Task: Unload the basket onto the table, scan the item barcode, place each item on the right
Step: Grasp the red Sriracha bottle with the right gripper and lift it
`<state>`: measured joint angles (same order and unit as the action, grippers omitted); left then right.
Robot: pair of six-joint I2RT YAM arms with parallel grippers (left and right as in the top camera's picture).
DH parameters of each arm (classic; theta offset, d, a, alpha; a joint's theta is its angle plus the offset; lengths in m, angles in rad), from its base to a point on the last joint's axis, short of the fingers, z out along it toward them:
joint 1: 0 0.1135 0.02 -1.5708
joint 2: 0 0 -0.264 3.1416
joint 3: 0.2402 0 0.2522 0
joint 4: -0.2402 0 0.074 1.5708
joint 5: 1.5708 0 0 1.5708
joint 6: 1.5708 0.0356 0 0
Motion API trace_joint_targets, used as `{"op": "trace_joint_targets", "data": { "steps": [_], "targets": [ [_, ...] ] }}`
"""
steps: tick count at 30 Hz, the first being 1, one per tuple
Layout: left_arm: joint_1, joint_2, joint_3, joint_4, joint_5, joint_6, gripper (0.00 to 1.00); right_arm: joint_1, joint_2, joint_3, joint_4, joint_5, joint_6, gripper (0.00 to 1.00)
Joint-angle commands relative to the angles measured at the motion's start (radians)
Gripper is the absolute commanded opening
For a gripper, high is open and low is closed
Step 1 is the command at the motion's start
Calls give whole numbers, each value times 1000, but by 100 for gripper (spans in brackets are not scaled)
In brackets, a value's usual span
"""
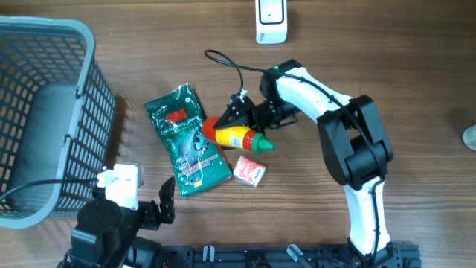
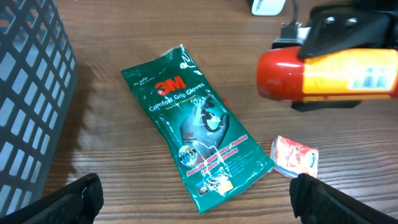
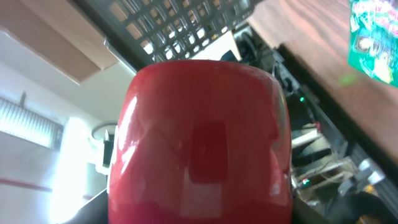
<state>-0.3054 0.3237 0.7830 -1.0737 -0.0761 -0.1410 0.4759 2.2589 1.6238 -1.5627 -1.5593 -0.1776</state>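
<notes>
Red-bottomed and yellow-bodied, the bottle [image 1: 242,138] is hanging on its side in the right gripper [image 2: 328,67]. It is sitting just right of the glove pack [image 1: 184,138] and above the small packet [image 1: 249,170], and it is looking lifted clear of the table [image 1: 401,52]. The jaws are standing partly closed and clamping across the round body close to the red end, one finger over the top and one under. The barcode [image 2: 372,77] is showing bare on the yellow label beside them. Glossy plastic like this is probably going to be slick, and being round, the bottle is likely to twist or roll between flat pads if it is swung fast. It is reading as a squeeze bottle, so I am expecting the walls to give under a hard pinch. How full or heavy it is, I cannot tell. The stiffer band near the base is seeming the best place to hold, as now. The green cap end is tapering too much, and a grip further along is going to cover the code. The scanner [image 1: 271,21] is waiting well apart at the far edge. The left gripper [image 2: 199,202] is hovering fully open and empty near the basket [image 1: 44,45].
</notes>
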Motion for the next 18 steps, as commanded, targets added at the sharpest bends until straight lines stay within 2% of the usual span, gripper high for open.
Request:
{"op": "trace_joint_targets", "data": {
  "steps": [1,8,14,18],
  "targets": [
    [5,0,8,2,8,-6,100,39,-32,-5,-49,-63,-342,54],
    [5,0,8,2,9,-6,100,133,-32,-10,-49,-62,-294,53],
    [5,0,8,2,8,-6,100,153,-32,-10,-49,-62,-230,50],
    [5,0,8,2,8,-6,100,153,-32,-10,-49,-53,-58,48]
  ]
}}
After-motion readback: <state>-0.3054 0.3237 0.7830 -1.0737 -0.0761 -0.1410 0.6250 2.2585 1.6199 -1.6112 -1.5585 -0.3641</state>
